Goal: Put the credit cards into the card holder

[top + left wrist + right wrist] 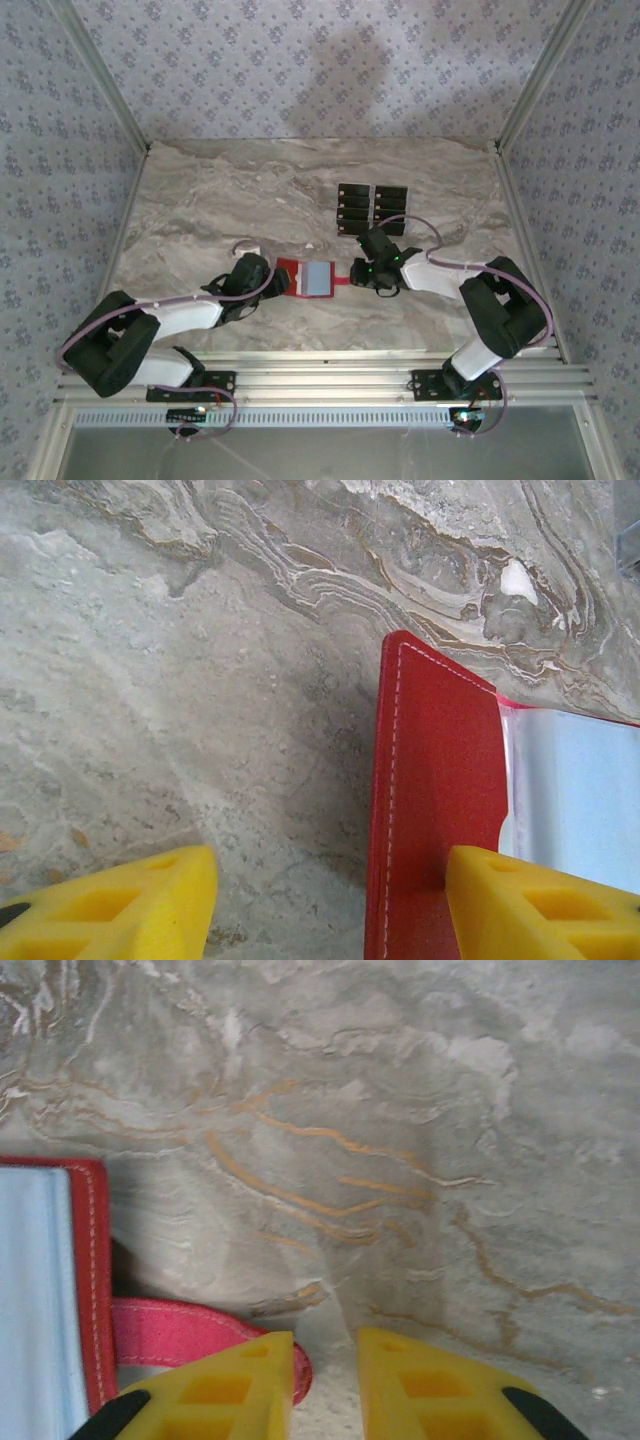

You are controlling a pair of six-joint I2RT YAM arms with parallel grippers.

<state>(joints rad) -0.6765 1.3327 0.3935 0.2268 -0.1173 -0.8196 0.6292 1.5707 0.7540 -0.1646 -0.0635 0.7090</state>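
The left gripper (325, 912) has its yellow fingers (545, 905) set wide apart with nothing gripped. In the left wrist view one finger lies over the near corner of the card holder's (435, 810) red flap. The other is over bare marble off the flap's stitched edge. Whether the finger presses on the flap or only covers it cannot be told, and both tips are in view.

The right gripper (325, 1380) has its fingers (440, 1390) close together with a narrow gap between them, through which marble shows. The pink clasp tab (190, 1330) runs out from the holder's red border (90, 1280) and passes under one finger, its rounded end at the rim of the gap. Whether it touches that finger is hard to make out.

From above, the card holder (310, 278) lies open and flat, pale grey-blue pockets up. It sits between the left gripper (258, 272) and the right gripper (374, 264), close to the near edge of the surface (200, 200) and about midway along it. The tab (343, 281) points towards the right gripper.

The credit cards (372, 208) lie in two narrowly separated columns farther in, right of the middle and well apart from the holder. They are too small and dark to count surely. The nearest ones are partly hidden by the right wrist and its purple cable (412, 219).
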